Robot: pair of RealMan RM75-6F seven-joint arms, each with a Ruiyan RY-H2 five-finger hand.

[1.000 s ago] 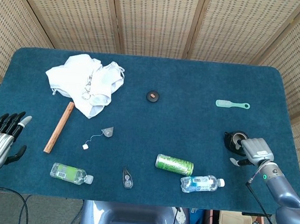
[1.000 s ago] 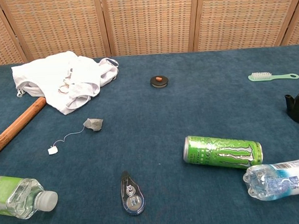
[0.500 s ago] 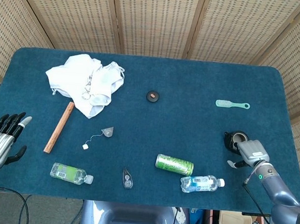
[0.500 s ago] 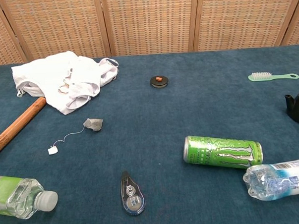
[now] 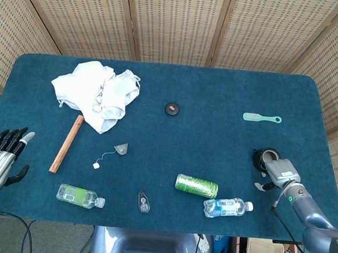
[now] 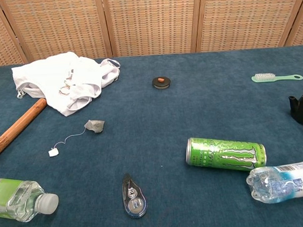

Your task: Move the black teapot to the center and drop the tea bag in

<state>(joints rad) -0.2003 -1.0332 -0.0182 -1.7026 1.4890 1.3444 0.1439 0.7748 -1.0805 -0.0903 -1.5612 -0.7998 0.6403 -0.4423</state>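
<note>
The right hand [image 5: 281, 172] sits right against the black teapot [image 5: 264, 158], which lies just ahead of it and a touch to its left at the table's right edge; whether its fingers grip the pot, I cannot tell. Far off to its left lies the tea bag [image 5: 121, 149]. The left hand [image 5: 1, 159] waits off the table's left edge, fingers spread, holding nothing.

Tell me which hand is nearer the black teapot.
Right. The right hand sits right beside the black teapot at the table's right edge; the left hand is at the far opposite edge.
</note>
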